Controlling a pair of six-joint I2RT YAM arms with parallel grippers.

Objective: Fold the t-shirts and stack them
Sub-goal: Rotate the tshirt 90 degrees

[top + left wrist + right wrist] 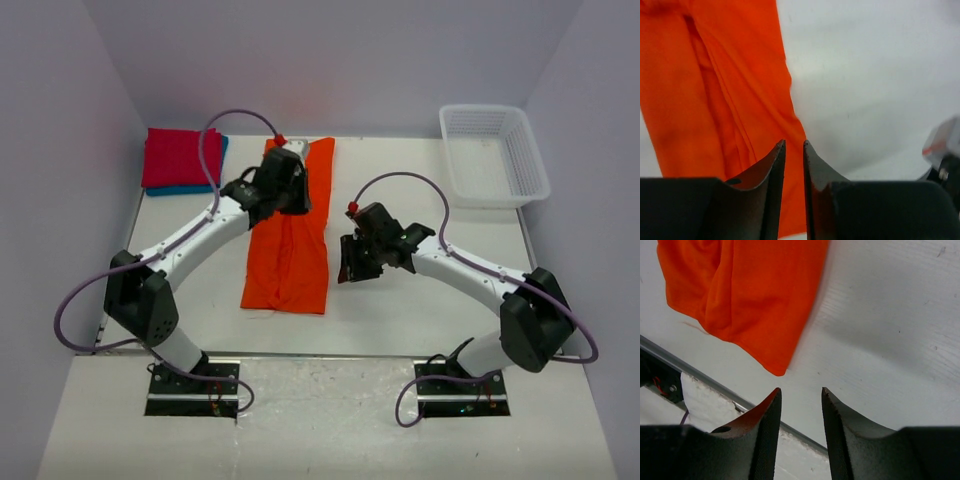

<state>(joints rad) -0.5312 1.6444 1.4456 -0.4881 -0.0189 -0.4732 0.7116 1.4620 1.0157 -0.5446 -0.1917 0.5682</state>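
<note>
An orange t-shirt (290,240) lies on the table as a long narrow strip, folded lengthwise. A red t-shirt (178,155) lies folded on a blue one (185,189) at the back left. My left gripper (300,195) hovers over the strip's far half, near its right edge. In the left wrist view the left gripper (794,142) stands slightly open, with the orange cloth (715,90) showing beyond the narrow gap and nothing pinched. My right gripper (348,265) hangs just right of the strip's near half. In its own view the right gripper (800,389) is open and empty above bare table, clear of the shirt's corner (775,365).
A white mesh basket (495,155) stands at the back right. The table's metal front edge (715,385) runs just below the orange shirt's near end. Purple walls close in the table at the back and on both sides.
</note>
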